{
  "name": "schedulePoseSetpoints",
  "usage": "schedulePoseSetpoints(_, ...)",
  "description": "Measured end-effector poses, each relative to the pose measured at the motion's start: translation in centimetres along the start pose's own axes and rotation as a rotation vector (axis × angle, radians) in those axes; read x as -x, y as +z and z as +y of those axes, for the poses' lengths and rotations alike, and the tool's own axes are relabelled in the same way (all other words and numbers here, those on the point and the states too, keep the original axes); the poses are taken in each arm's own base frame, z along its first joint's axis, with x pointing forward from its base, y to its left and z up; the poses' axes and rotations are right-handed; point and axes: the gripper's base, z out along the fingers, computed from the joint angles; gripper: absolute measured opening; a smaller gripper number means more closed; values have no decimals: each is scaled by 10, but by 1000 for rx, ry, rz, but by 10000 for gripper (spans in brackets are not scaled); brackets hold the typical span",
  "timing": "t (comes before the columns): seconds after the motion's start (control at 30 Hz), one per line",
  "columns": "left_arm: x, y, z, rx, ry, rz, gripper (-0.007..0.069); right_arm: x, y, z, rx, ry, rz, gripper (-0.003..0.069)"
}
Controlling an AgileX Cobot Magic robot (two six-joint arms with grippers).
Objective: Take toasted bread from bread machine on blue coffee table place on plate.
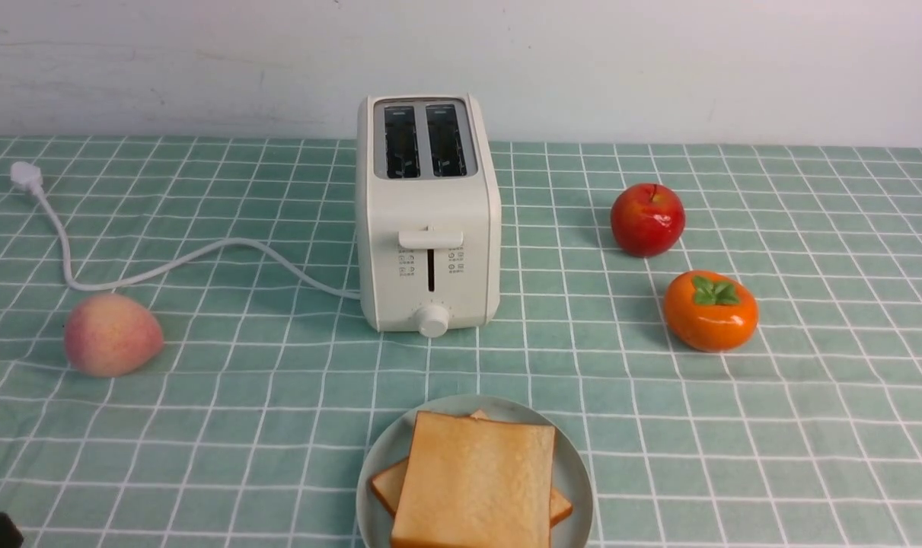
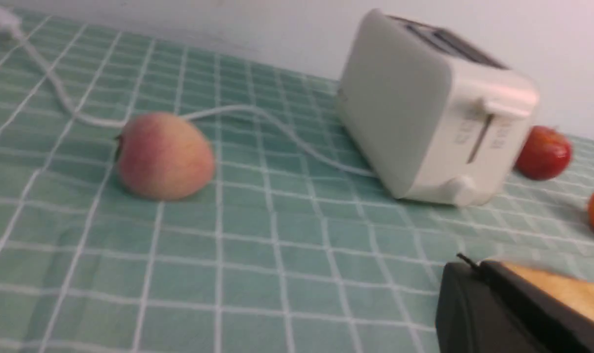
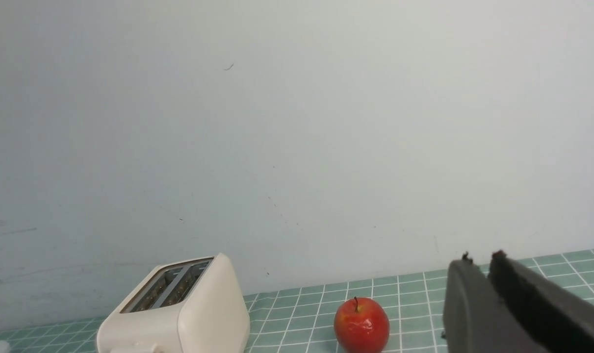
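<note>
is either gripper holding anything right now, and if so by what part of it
Nothing is held: the left gripper is shut with nothing between its tips, the right gripper has none either. Both toast slices lie on the plate.

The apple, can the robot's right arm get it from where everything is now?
Probably yes: nothing stands between the right pincer and the apple, and the persimmon is beside it, not on top.

There is one toaster [image 1: 430, 259], with two slots, one lever [image 1: 431, 240], one knob [image 1: 432, 321] and one cord [image 1: 179, 262] ending in one plug [image 1: 27, 176]. There are one plate [image 1: 377, 502], two bread slices [image 1: 476, 479], one peach [image 1: 113, 336], one apple [image 1: 648, 220] and one persimmon [image 1: 710, 312].
</note>
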Motion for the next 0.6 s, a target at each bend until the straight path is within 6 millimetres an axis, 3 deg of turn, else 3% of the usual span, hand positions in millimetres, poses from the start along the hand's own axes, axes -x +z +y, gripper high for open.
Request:
schedulePoseSetpoints(0.23, -25, 2, 13, 98, 12, 152, -14, 0, 0, 0, 1, 0, 0, 72)
schedulePoseSetpoints(0.6, -25, 2, 13, 102, 7, 158, -13, 0, 0, 0, 1, -1, 0, 88)
